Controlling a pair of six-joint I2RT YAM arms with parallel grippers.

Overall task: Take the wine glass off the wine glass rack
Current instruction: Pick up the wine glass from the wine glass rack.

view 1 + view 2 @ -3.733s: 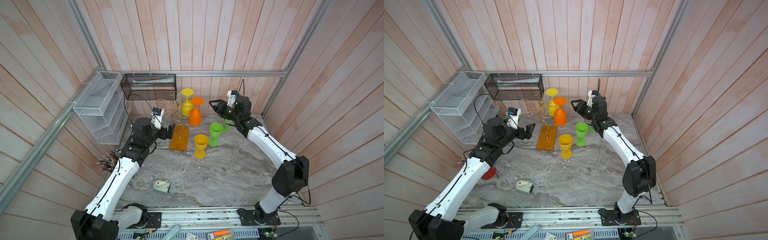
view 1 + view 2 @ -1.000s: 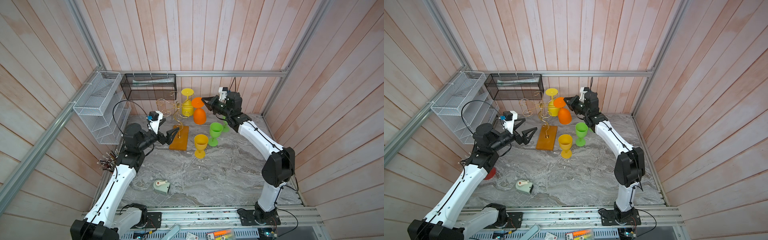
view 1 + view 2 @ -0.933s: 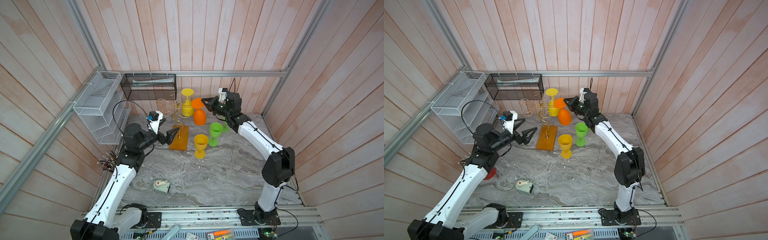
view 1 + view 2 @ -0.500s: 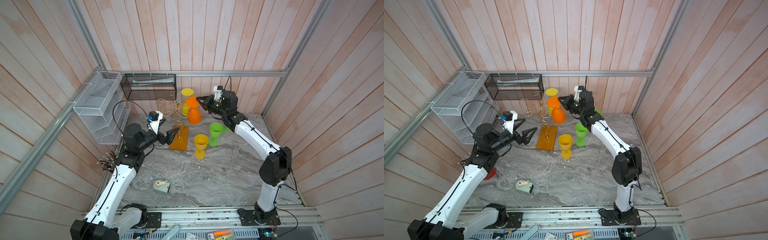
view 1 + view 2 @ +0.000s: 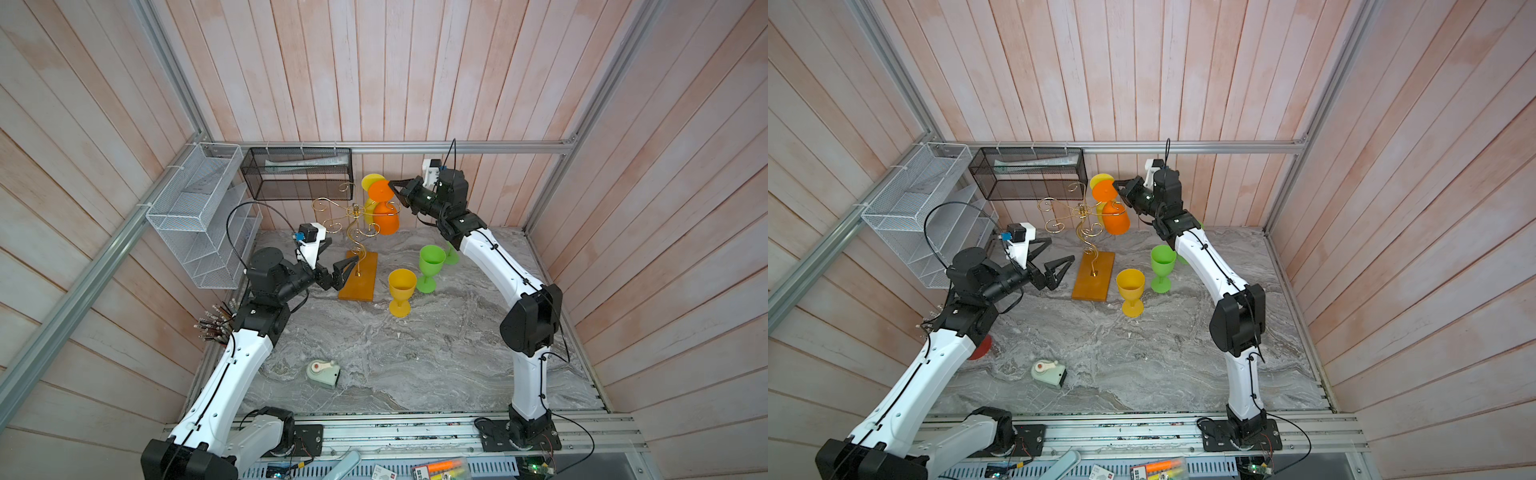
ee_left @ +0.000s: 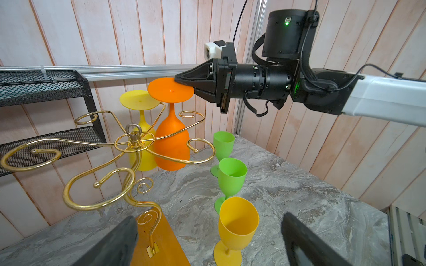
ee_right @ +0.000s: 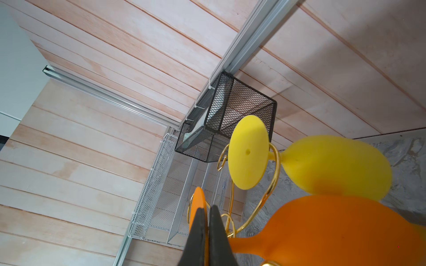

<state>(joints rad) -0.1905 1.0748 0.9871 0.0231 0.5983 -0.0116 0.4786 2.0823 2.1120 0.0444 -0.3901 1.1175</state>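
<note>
The gold wire wine glass rack (image 5: pixel 355 232) (image 5: pixel 1086 232) (image 6: pixel 133 138) stands on its orange-brown base (image 5: pixel 359 278) at the back of the table. An orange wine glass (image 5: pixel 386 222) (image 5: pixel 1116 222) (image 6: pixel 171 147) (image 7: pixel 334 228) hangs upside down beside the rack's right arms. My right gripper (image 5: pixel 392 185) (image 5: pixel 1119 185) (image 6: pixel 178 80) (image 7: pixel 207 211) is shut on the rim of its foot. Its stem stands between two curled arms; whether it touches them I cannot tell. My left gripper (image 5: pixel 344 249) (image 5: pixel 1062 249) (image 6: pixel 207 230) is open, high above the table, holding nothing.
A yellow glass (image 5: pixel 371 180) (image 6: pixel 140 147) (image 7: pixel 334 165) hangs upside down on the rack behind the orange one. Upright on the table are a yellow glass (image 5: pixel 402 291) and two green glasses (image 5: pixel 430 266). A black mesh basket (image 5: pixel 297 172) and a white wire shelf (image 5: pixel 199 216) hang on the walls.
My right gripper closed on the orange glass's foot, then carried the glass to the left and slightly up, closer to the rack's middle. The left arm drew back, then stayed still and open.
</note>
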